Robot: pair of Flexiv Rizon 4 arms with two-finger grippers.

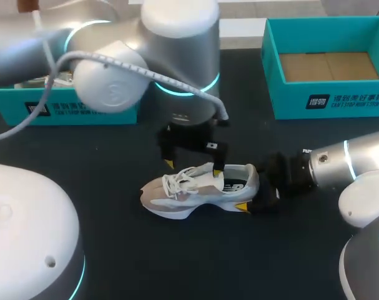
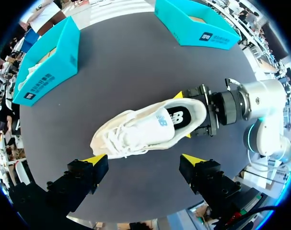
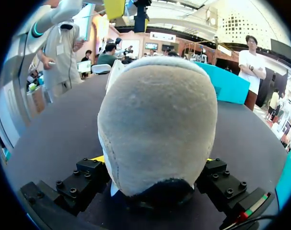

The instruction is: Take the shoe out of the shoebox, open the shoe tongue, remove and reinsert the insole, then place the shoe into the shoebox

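Plainly, the pale grey and white shoe [image 1: 198,190] stood upright on its sole in the lower middle of the head view, out of both boxes, its toe toward the left of the frame and its heel toward the right. Its white laces were bunched over the forefoot, and the left wrist view showed down into the opening, where the insole [image 2: 180,116] with a dark mark lay inside. The right gripper [image 1: 259,199] came in from the right of the head view and was closed on the heel, one yellow tip on each side; in the right wrist view the rounded heel filled the space between those two fingers. The left gripper [image 1: 193,167] hung just above the shoe's laces and opening, its fingers spread wide and holding nothing; in the left wrist view the shoe lay ahead of it, between the two yellow tips and apart from them. The shoe rested on the dark desk [image 1: 114,250]. A teal shoebox [image 1: 329,94] sat open at the upper right of the head view, its brown cardboard floor showing, well apart from the shoe. A second teal box [image 1: 70,109] sat at the upper left, partly hidden behind the left arm [image 1: 145,56].
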